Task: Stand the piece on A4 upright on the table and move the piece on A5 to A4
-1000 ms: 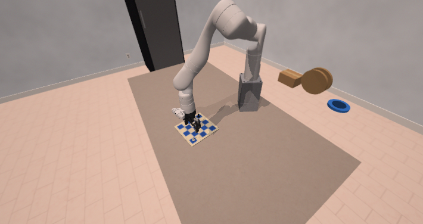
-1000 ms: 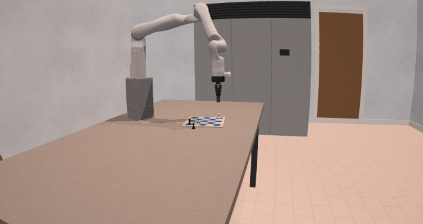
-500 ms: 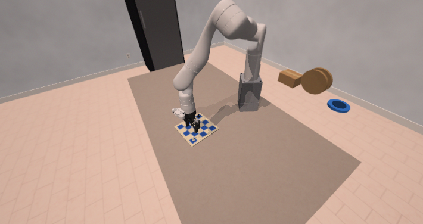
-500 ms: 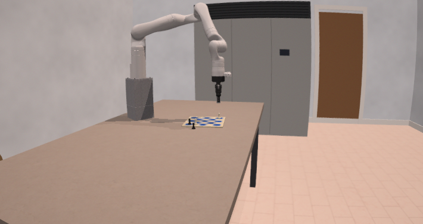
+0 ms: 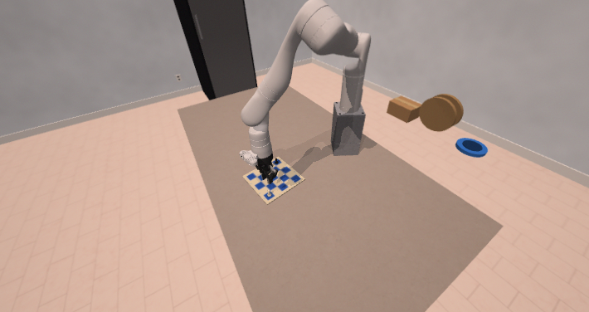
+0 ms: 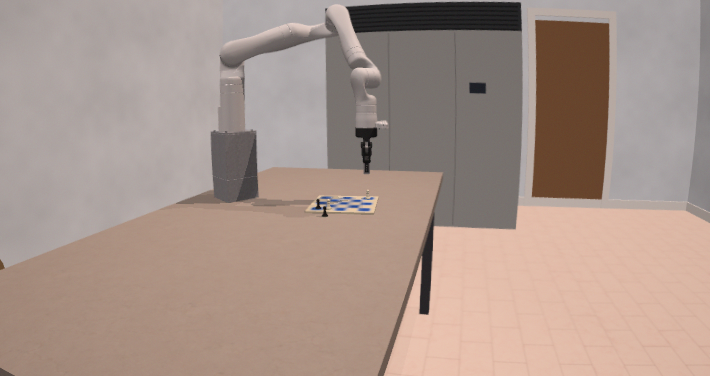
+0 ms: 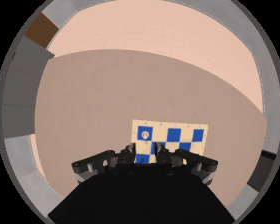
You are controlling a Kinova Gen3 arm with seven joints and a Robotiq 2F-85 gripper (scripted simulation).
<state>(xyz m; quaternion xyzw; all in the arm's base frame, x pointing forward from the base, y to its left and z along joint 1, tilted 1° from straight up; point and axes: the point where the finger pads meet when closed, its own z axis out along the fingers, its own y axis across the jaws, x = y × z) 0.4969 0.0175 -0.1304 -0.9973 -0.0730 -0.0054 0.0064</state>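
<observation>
The blue and cream chessboard (image 5: 274, 180) lies on the brown table; it also shows in the exterior view (image 6: 343, 204) and the wrist view (image 7: 169, 141). A small white piece (image 6: 368, 192) stands upright on a corner square, and the wrist view shows it too (image 7: 145, 133). One black piece (image 6: 317, 204) stands at the board's left end. Another black piece (image 6: 324, 212) stands upright right by the board's near edge, seemingly on the table. My gripper (image 6: 367, 169) hangs pointing down, well above the board on the white piece's side. Its fingers are partly closed with nothing between them.
The arm's grey pedestal (image 6: 234, 165) stands on the table behind the board. The table's right edge (image 6: 430, 226) is close to the board. A tall grey cabinet (image 6: 425, 111) stands behind it. A wooden box (image 5: 403, 109), a disc (image 5: 440, 112) and a blue bowl (image 5: 471, 147) are off by the wall.
</observation>
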